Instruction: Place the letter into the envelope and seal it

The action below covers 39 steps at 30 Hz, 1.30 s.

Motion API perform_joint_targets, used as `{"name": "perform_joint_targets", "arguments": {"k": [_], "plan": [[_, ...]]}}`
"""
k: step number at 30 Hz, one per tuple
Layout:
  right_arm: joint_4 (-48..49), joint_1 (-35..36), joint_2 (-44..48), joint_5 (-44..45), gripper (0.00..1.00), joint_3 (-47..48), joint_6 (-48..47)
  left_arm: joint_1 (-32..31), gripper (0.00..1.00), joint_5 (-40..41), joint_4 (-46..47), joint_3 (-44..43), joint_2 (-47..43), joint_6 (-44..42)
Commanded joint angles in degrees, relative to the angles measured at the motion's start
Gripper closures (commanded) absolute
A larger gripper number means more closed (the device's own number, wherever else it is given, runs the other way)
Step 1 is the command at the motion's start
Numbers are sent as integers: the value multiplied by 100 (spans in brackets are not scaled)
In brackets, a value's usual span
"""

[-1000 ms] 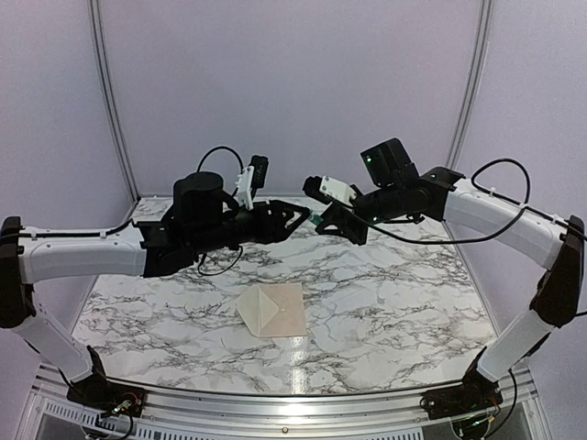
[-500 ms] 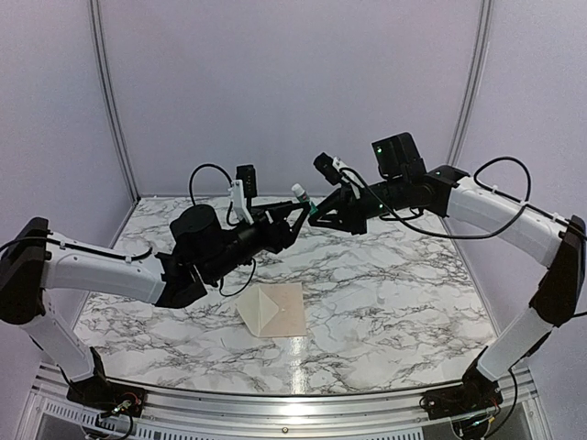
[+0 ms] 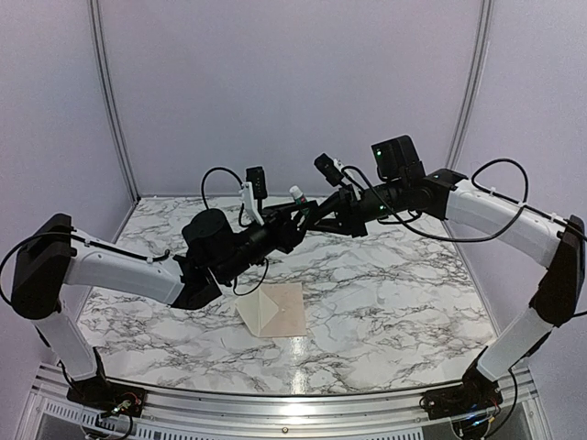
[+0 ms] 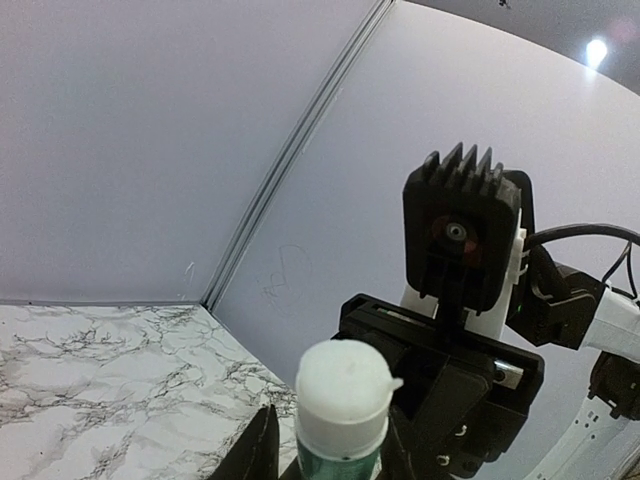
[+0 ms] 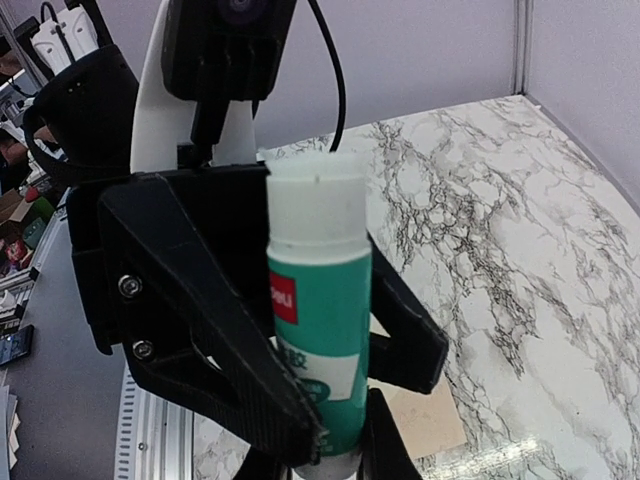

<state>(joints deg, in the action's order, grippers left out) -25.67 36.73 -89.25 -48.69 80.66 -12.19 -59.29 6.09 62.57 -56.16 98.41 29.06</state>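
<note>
A green glue stick with a white cap (image 3: 299, 195) is held upright in the air between both grippers. My left gripper (image 3: 293, 213) is closing its fingers (image 5: 200, 330) on the stick's green body (image 5: 318, 300). My right gripper (image 3: 318, 214) holds the stick's base between its fingertips (image 5: 385, 450). The cap shows low in the left wrist view (image 4: 343, 385), with the right gripper's body (image 4: 440, 370) behind it. The cream envelope (image 3: 260, 312) lies on the table below, its triangular flap showing. The pinkish letter (image 3: 290, 310) shows at its right side. I cannot tell whether it is inside.
The marble table (image 3: 394, 284) runs back to pale walls with a metal corner post (image 3: 472, 82). A metal rail (image 3: 293, 403) lines the near edge. A corner of tan paper (image 5: 430, 420) shows beneath the stick in the right wrist view.
The left arm is now closing on the glue stick held by the right gripper. The right wrist turned, so the stick now stands cap up. The papers have not moved.
</note>
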Motion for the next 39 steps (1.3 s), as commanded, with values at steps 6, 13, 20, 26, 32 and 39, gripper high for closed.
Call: {"name": "perform_joint_targets", "arguments": {"k": [6, 13, 20, 26, 32, 39], "plan": [[184, -20, -48, -186, 92, 10, 76, 64, 82, -273, 399, -203, 126, 49], [-13, -88, -53, -80, 61, 22, -190, 250, 95, -209, 164, 212, -215, 204], [44, -212, -339, 42, 53, -431, -371, 757, 100, 343, -3512, 546, -1511, 399], [-478, -210, -1330, -697, 60, -229, -554, 1619, 100, 55, -6604, 568, -2044, 904], [-580, -150, -2071, 11, 85, -44, -414, 2148, 100, -511, -7405, 990, -2307, 1138], [-761, 62, -2627, 119, 94, 91, -538, 2334, 100, -1310, -7432, 1049, -1656, 1181]]}}
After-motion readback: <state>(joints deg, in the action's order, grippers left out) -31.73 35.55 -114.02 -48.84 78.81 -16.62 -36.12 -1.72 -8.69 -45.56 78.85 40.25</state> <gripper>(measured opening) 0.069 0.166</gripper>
